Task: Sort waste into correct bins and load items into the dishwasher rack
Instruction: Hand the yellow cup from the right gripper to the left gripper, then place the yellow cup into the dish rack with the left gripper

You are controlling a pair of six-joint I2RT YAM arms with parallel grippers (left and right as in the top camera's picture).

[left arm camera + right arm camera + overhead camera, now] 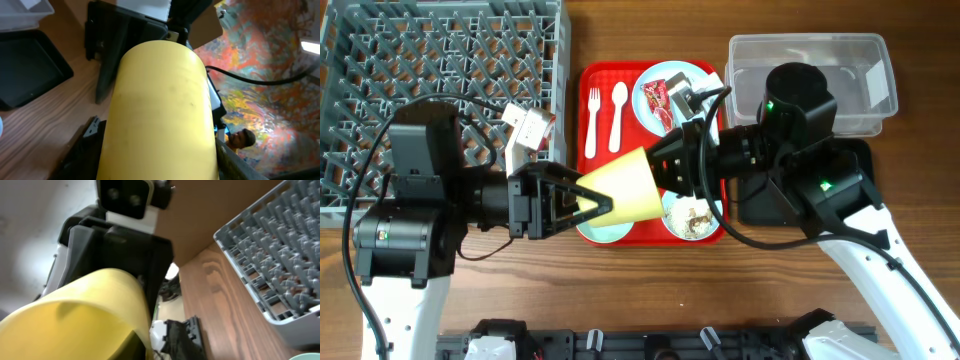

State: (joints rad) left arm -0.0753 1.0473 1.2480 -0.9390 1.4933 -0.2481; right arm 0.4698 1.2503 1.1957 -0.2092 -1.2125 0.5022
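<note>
A yellow cup hangs on its side above the red tray, between both arms. My left gripper has its fingers closed around the cup's narrow end. In the left wrist view the cup fills the gap between them. My right gripper sits at the wide rim, and whether it still pinches the rim does not show. The right wrist view shows the cup's inside and the grey dishwasher rack. A red-and-white wrapper lies on the pale blue plate.
The rack fills the far left. On the red tray lie a white fork and spoon, a bowl with food scraps and another bowl. The clear tub and black tray are at the right.
</note>
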